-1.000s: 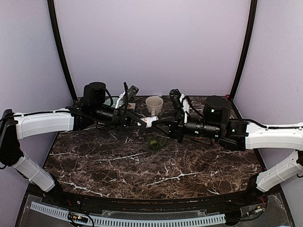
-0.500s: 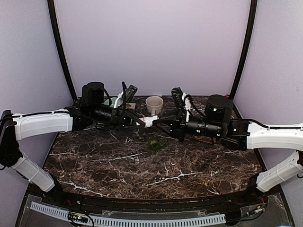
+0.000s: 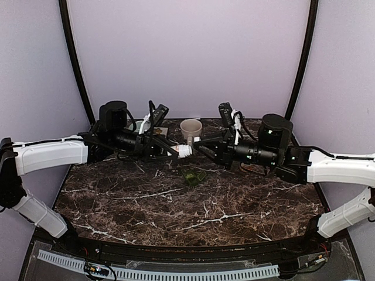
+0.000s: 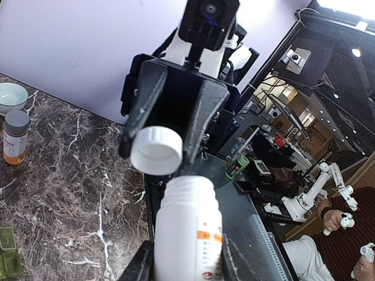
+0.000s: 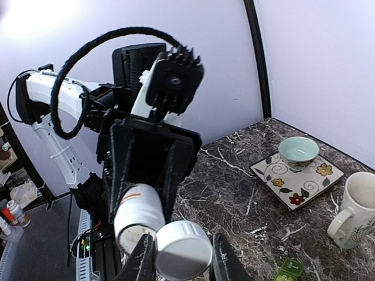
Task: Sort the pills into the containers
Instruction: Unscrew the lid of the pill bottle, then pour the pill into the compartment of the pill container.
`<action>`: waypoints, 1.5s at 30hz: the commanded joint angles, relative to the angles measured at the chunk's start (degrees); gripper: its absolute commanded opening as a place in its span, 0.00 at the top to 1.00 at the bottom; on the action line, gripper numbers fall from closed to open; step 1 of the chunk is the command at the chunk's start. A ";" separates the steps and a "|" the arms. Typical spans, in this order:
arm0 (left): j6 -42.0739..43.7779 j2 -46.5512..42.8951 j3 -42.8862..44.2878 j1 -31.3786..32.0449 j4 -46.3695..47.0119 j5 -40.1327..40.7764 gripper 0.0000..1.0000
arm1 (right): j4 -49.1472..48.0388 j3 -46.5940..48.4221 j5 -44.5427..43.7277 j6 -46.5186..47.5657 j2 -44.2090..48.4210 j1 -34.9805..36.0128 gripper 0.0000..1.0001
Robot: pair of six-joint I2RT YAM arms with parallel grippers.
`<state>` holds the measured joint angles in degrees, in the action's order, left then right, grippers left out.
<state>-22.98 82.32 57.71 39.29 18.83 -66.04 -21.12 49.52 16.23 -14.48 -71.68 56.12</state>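
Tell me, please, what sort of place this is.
Probably a robotics lab. A left arm and a right arm are bolted to a marble-look table inside a plain lavender booth. The left wrist view shows a cluttered workshop beyond it, with a person holding small handles.

"Where could a hand still get through?"

"Along the near half of the tabletop point(image 3: 193, 222), which is bare marble from side to side. Farther back the two arms meet nose to nose and bar the way. The left gripper point(image 5: 142, 202) has its jaws clamped round a white bottle point(image 5: 139, 221), and the right gripper point(image 4: 156, 150) pinches the cap point(image 4: 157, 153) close by the bottle's mouth."

"And around them?"

"A green pill box point(image 3: 192, 175) lies just in front, with air above it. A mug point(image 3: 191, 128) stands close behind. A plate point(image 5: 304, 186) and a bowl point(image 5: 299, 151) crowd the back left, and a small brown bottle point(image 4: 14, 137) stands on the right."
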 commanded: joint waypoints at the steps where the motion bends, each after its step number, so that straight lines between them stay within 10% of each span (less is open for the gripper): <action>1: 1.46 -2.87 -1.09 0.27 1.66 -0.95 1.00 | -3.37 -1.45 -1.76 -2.00 1.91 -1.37 0.88; 45: 2.00 10.04 -13.67 0.33 21.91 16.13 1.00 | -5.83 -13.20 -15.52 -4.50 9.31 -2.14 0.89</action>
<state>-21.67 90.98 44.29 39.44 36.86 -50.72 -24.12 37.54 2.09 -18.52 -63.77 54.30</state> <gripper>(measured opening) 0.313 0.266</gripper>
